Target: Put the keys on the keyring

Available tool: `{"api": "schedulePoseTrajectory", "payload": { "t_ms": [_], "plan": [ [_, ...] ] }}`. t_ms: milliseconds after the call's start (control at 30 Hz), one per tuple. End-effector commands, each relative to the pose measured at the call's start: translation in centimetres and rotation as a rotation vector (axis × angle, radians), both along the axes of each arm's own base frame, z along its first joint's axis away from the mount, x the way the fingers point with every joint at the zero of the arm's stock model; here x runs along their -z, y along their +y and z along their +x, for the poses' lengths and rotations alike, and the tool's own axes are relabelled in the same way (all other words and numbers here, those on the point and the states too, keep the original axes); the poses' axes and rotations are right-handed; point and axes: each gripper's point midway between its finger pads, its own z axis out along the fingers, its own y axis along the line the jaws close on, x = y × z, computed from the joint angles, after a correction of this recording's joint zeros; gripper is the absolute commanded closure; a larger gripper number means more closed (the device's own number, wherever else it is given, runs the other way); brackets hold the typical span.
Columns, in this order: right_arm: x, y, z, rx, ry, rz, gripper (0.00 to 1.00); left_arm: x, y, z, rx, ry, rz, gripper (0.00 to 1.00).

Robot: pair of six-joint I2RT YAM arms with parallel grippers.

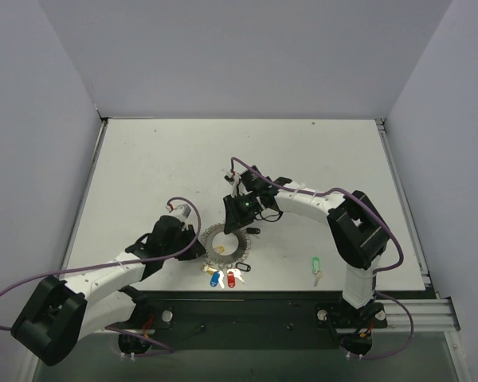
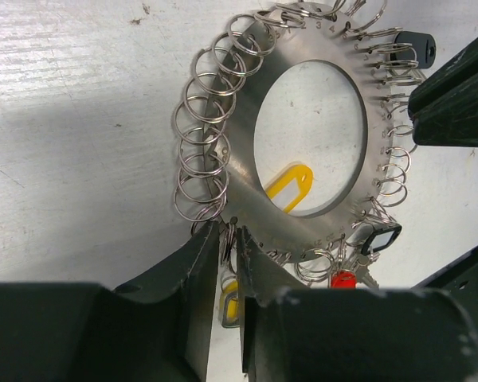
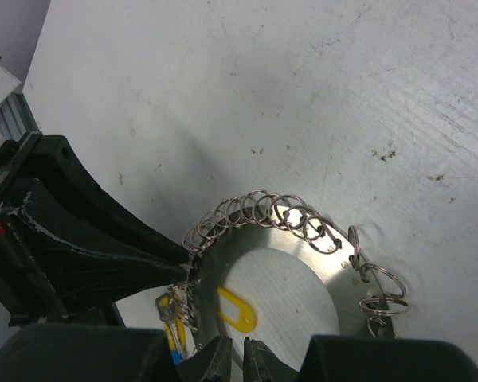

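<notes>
The keyring (image 1: 225,243) is a flat silvery disc (image 2: 243,163) with a wide hole and small split rings round its rim. It lies on the table between both grippers. My left gripper (image 2: 231,239) is slightly open among the split rings at the near rim, with a yellow-headed key (image 2: 229,309) hanging just below it. My right gripper (image 3: 239,352) is shut and empty above the disc's rim (image 3: 334,267) on the far side. Blue (image 1: 215,278) and red (image 1: 231,278) keys hang from the near rim. A green key (image 1: 316,266) lies loose to the right. A yellow tag (image 3: 237,309) shows through the hole.
Black tags (image 2: 378,236) (image 2: 414,44) hang from rings on the disc. The white table (image 1: 159,159) ends in walls at the back and sides. The arm bases and a metal rail (image 1: 414,314) line the near edge.
</notes>
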Motion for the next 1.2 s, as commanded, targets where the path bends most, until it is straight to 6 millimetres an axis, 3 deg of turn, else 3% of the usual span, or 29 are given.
{"api": "schedulePoseTrajectory", "payload": {
  "t_ms": [0,133,200,233,367,500,567,600,667,700,767,800,867,900,933,1000,1100,1167],
  "plan": [
    [-2.0,0.1,0.0,-0.002,-0.026,0.043,0.85,-1.3,-0.6,1.4,0.01,-0.049,0.009,0.73],
    [-2.5,0.0,0.1,-0.002,-0.037,0.05,0.85,-0.8,-0.8,1.3,0.02,-0.04,0.009,0.77],
    [-2.7,0.1,0.1,-0.003,-0.045,0.053,0.84,-0.9,-0.9,1.4,0.026,-0.044,0.006,0.87],
    [-2.8,0.0,0.2,-0.004,-0.05,0.056,0.84,-1.0,-1.0,1.5,0.03,-0.051,0.005,0.99],
    [-4.4,0.1,0.5,-0.021,-0.101,0.084,0.83,-3.2,-1.5,2.0,0.07,-0.118,-0.011,1.0],
    [-7.3,0.1,0.6,-0.061,-0.177,0.144,0.78,-8.8,-2.0,3.2,0.121,-0.258,-0.023,1.0],
    [-9.8,0.2,0.4,-0.091,-0.229,0.196,0.74,-10.8,-2.1,3.2,0.174,-0.307,-0.005,1.0],
    [-10.8,0.3,0.3,-0.117,-0.265,0.218,0.72,-13.5,-2.4,3.7,0.184,-0.364,-0.022,1.0],
    [-13.5,0.2,-0.4,-0.158,-0.32,0.28,0.6,-15.7,-2.8,3.4,0.238,-0.401,-0.024,1.0],
    [-15.5,0.2,-0.6,-0.184,-0.384,0.322,0.57,-18.5,-3.2,3.8,0.247,-0.451,-0.045,1.0],
    [-17.6,0.1,-1.2,-0.217,-0.441,0.38,0.44,-20.2,-3.7,3.3,0.317,-0.472,-0.049,1.0],
    [-19.8,-0.1,-1.5,-0.236,-0.515,0.428,0.4,-22.6,-4.3,3.4,0.346,-0.513,-0.067,1.0],
    [-21.1,-0.6,-2.2,-0.258,-0.563,0.468,0.3,-23.8,-4.8,2.5,0.433,-0.531,-0.07,1.0],
    [-23.7,-0.8,-2.5,-0.265,-0.652,0.532,0.27,-24.2,-5.0,2.3,0.465,-0.536,-0.072,1.0],
    [-23.9,-1.1,-2.8,-0.27,-0.671,0.549,0.24,-25.9,-5.3,2.2,0.502,-0.588,-0.072,1.0],
    [-26.3,-1.7,-3.5,-0.275,-0.755,0.606,0.17,-26.5,-5.8,1.1,0.586,-0.586,-0.096,1.0],
    [-28.0,-2.4,-4.4,-0.296,-0.809,0.654,0.16,-28.4,-6.3,-0.1,0.685,-0.637,-0.126,1.0],
    [-28.5,-2.5,-4.8,-0.312,-0.816,0.671,0.19,-29.6,-6.7,-0.9,0.732,-0.668,-0.158,1.0]
  ]
}}
